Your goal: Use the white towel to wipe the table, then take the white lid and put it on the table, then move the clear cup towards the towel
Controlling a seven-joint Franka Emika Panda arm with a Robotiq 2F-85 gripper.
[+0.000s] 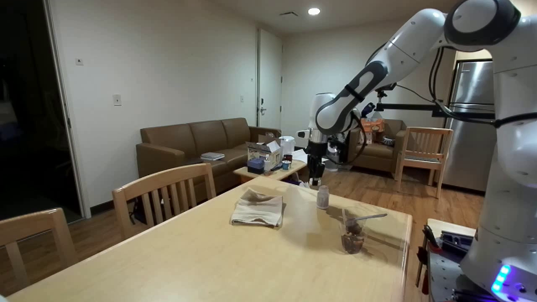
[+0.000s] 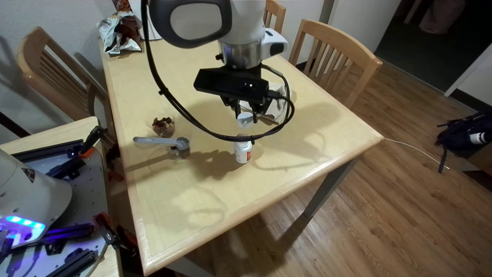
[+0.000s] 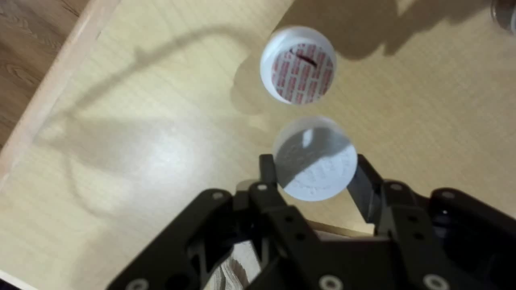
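Observation:
The white lid is pinched between the two black fingers of my gripper, held in the air over the table. In the wrist view its round top faces the camera. Folded and lying flat, the white towel rests on the table; my gripper partly covers it in an exterior view. Two small see-through cups stand close together: a clear cup with dark nut-like bits inside, and a clear cup under a grey scoop. Which of them the task means I cannot tell.
A white bottle, lidless with a printed seal on its mouth, stands upright just beside and below the held lid. The grey scoop sticks out sideways. A snack bag lies at the table's far corner. Chairs line the sides.

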